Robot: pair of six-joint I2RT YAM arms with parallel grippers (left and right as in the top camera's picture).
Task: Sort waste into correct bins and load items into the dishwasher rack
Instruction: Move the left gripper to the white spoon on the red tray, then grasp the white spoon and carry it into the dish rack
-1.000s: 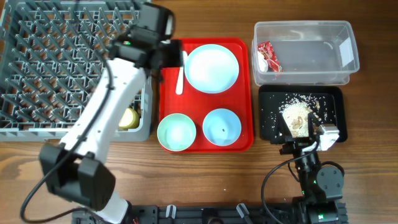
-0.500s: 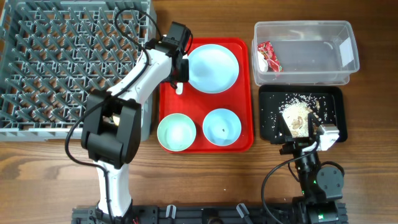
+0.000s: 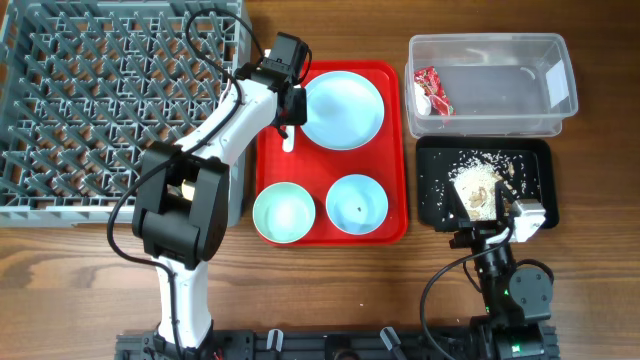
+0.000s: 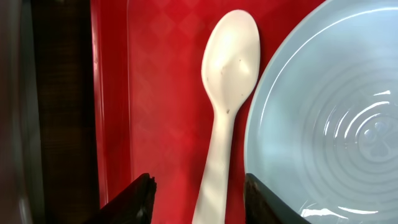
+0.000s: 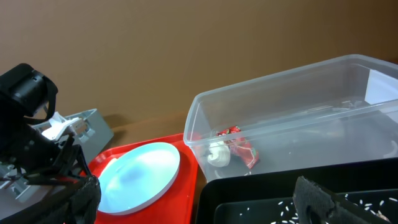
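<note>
- A white plastic spoon (image 4: 227, 81) is shown lying flat on the red tray (image 4: 155, 93), with its bowl end pointing away from the wrist camera.
- Its handle is set close beside the rim of the pale blue plate (image 4: 336, 112); whether the two touch cannot be told.
- The left gripper (image 4: 200, 198) is partly open over the handle, with one finger on each side and nothing grasped.
- For a clean pick, the fingers should be lowered straight down to the tray surface and closed across the thin handle.
- Little room is left on the plate side, so the plate could be nudged.
- The grey rack (image 3: 100, 100), judged to be the spoon's destination, is placed just left of the tray.
- The right gripper (image 5: 202, 202) is parked by the black tray (image 3: 530, 160), spread apart and empty.
</note>
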